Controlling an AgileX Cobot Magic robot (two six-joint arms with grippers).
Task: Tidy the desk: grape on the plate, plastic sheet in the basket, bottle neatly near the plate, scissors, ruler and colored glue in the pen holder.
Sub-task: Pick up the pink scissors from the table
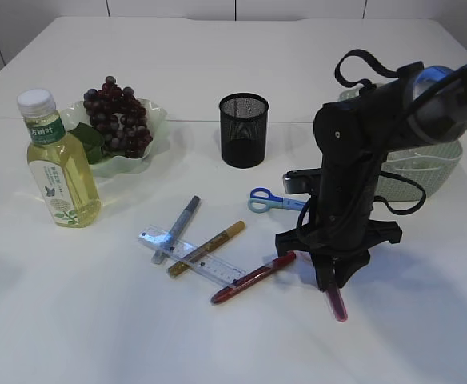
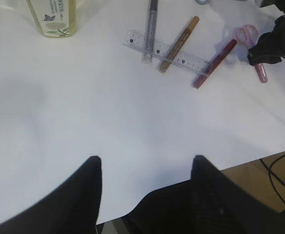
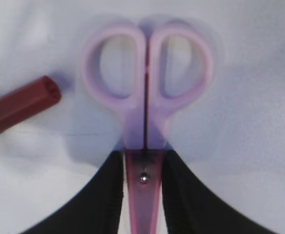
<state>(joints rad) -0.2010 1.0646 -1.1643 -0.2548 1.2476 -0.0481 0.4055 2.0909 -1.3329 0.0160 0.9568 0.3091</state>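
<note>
right claw [image 3: 142,168] is closing on the pink scissors [image 3: 145,92] at the pivot, beside the red glue pen [image 3: 20,105], probably for balanced lifting toward the pen holder [image 1: 244,130].

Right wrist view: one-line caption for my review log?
Right gripper closing around pink scissors at the pivot, red glue pen alongside.

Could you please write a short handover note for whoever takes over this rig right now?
Right gripper: fingers either side of the pink scissors at the pivot, on the table.
Left gripper: open, empty.
Done: grapes on plate; bottle upright beside it.
Left: pink scissors, blue scissors, ruler, silver, gold and red glue pens into pen holder. Basket contents hidden.
</note>
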